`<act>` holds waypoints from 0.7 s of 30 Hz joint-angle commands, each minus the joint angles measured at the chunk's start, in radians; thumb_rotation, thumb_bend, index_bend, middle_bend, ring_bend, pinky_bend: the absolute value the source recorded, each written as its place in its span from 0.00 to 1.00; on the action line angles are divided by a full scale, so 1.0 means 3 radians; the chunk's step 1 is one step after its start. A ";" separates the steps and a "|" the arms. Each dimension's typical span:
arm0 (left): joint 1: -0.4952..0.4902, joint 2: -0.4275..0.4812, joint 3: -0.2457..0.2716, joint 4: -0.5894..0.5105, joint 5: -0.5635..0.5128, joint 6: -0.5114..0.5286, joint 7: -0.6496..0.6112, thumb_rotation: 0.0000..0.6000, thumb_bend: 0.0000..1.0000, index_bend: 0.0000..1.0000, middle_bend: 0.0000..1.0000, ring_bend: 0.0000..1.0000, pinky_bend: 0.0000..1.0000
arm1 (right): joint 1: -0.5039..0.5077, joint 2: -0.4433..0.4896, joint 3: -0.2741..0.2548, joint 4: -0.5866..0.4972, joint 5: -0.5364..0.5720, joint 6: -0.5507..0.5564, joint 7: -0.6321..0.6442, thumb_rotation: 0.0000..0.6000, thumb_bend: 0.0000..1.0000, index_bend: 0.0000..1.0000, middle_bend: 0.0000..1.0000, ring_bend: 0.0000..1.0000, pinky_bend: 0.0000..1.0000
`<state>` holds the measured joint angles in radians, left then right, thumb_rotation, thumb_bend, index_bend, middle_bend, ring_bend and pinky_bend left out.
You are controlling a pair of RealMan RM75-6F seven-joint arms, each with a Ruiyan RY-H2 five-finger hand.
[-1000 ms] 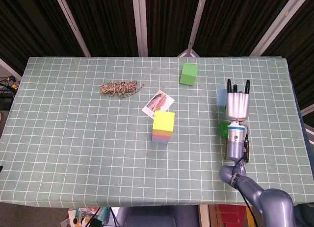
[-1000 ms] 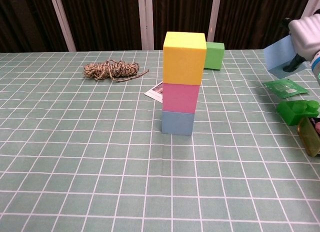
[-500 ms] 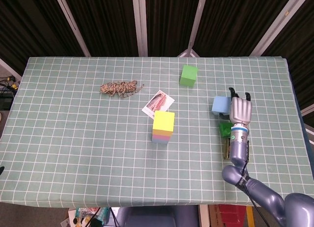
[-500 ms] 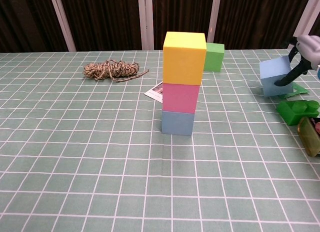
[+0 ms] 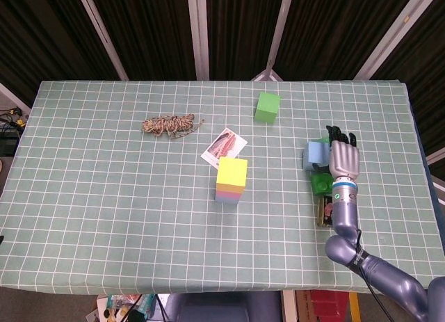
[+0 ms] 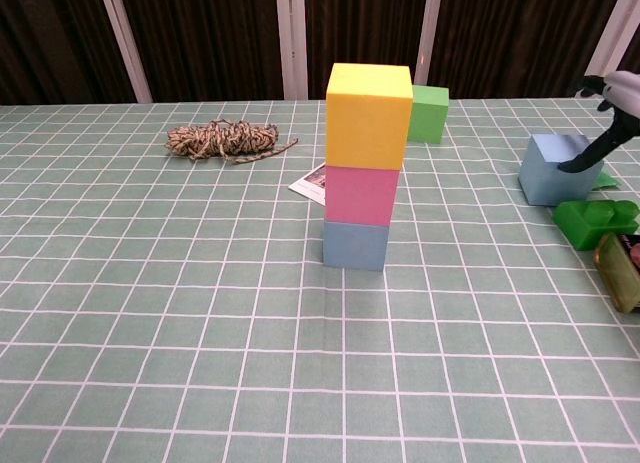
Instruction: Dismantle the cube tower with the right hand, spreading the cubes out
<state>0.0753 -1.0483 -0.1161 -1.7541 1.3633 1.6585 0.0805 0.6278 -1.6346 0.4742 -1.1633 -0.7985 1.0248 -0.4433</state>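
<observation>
The tower stands mid-table: a yellow cube [image 6: 369, 101] on a pink cube [image 6: 363, 195] on a blue cube [image 6: 356, 245]; from above only its yellow top [image 5: 231, 173] shows well. A light blue cube [image 6: 556, 169] [image 5: 313, 155] sits flat on the cloth at the right. My right hand [image 5: 344, 158] [image 6: 612, 98] is beside it, one dark finger [image 6: 582, 161] against its right upper edge, the other fingers stretched forward. A green cube [image 5: 267, 106] [image 6: 428, 111] lies farther back. My left hand does not show in either view.
Just in front of the light blue cube lie a green toy brick [image 6: 595, 223] [image 5: 320, 183] and a brownish packet [image 6: 620, 271] [image 5: 324, 211]. A rope bundle [image 5: 170, 124] lies back left, with a photo card [image 5: 224, 145] behind the tower. The checked tablecloth [image 5: 104, 211] covers the table.
My right hand has drawn back toward me and lowered the light blue cube from the air, where it hung tilted, until it sits flat on the table. The tower has not moved.
</observation>
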 commanded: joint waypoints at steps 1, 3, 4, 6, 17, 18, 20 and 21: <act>0.0002 0.0001 -0.0005 -0.0001 -0.0008 0.0000 -0.0010 1.00 0.19 0.21 0.00 0.00 0.08 | 0.0005 0.0022 -0.0017 -0.0019 -0.0019 0.0074 0.0004 1.00 0.15 0.05 0.00 0.10 0.00; 0.0005 0.0003 -0.0009 -0.0003 -0.0016 0.0002 -0.0016 1.00 0.19 0.21 0.00 0.00 0.08 | -0.0007 0.0052 -0.0028 -0.0077 -0.0048 0.0097 0.0058 1.00 0.14 0.03 0.00 0.10 0.00; 0.0006 0.0004 -0.0009 -0.0004 -0.0018 0.0004 -0.0017 1.00 0.19 0.21 0.00 0.00 0.08 | -0.0021 0.0093 -0.0037 -0.0155 -0.0046 0.0076 0.0082 1.00 0.14 0.02 0.00 0.10 0.00; 0.0009 0.0005 -0.0007 -0.0005 -0.0014 0.0006 -0.0019 1.00 0.19 0.21 0.00 0.00 0.08 | -0.0068 0.0227 -0.0046 -0.0421 -0.0019 0.0020 0.0123 1.00 0.13 0.01 0.00 0.10 0.00; 0.0015 0.0023 0.0013 0.0020 0.0050 0.0010 -0.0097 1.00 0.19 0.21 0.00 0.00 0.08 | -0.0397 0.1457 -0.0357 -0.2326 -0.0108 -0.0364 0.0191 1.00 0.13 0.00 0.00 0.10 0.00; 0.0016 0.0026 0.0012 0.0019 0.0048 0.0009 -0.0103 1.00 0.19 0.21 0.00 0.00 0.08 | -0.0410 0.1516 -0.0387 -0.2386 -0.0129 -0.0386 0.0218 1.00 0.13 0.00 0.00 0.10 0.00; 0.0017 0.0031 0.0011 0.0017 0.0046 0.0006 -0.0116 1.00 0.19 0.21 0.00 0.00 0.08 | -0.0431 0.1582 -0.0442 -0.2472 -0.0169 -0.0405 0.0286 1.00 0.13 0.00 0.00 0.10 0.00; 0.0017 0.0034 0.0011 0.0018 0.0045 0.0004 -0.0120 1.00 0.19 0.21 0.00 0.00 0.08 | -0.0451 0.1604 -0.0481 -0.2525 -0.0204 -0.0412 0.0349 1.00 0.13 0.00 0.00 0.10 0.00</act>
<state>0.0805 -1.0380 -0.1127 -1.7487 1.3770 1.6599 0.0444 0.5208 -1.2049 0.3726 -1.8610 -0.8330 0.9369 -0.3754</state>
